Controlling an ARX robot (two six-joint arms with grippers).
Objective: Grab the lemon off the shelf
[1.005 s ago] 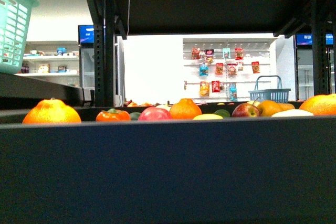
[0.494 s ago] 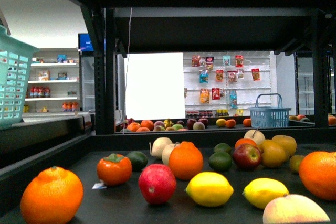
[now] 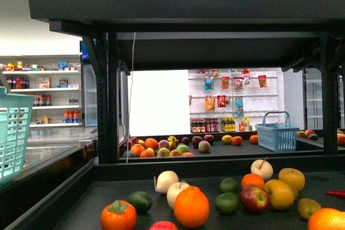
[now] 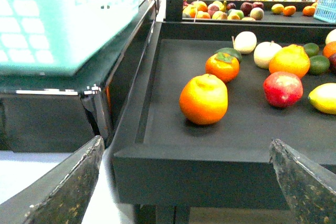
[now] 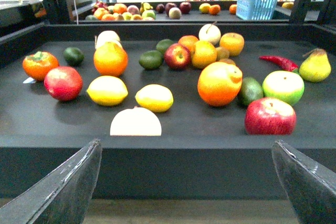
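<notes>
the shelf is a black metal rack with thick upright posts. its wide tier is matte and dark, rimmed by a raised lip, and another dark tier hangs low overhead. loose fruit is scattered over the tier. two lemons lie near its front edge, just beside each other but not touching. the first lemon sits next to a red apple. the second lemon is just behind a pale half-round fruit, which lies closest to the lip. a large orange sits near the front left corner.

the left gripper hangs outside the front lip with its jaws wide apart and holding nothing. the right gripper is likewise spread and empty.

a teal basket stands on a neighbouring dark surface off the shelf's left edge. beyond the back edge, a second black rack carries more fruit and a blue basket. white wall shelves hold bottles, and packets hang on the far wall.
</notes>
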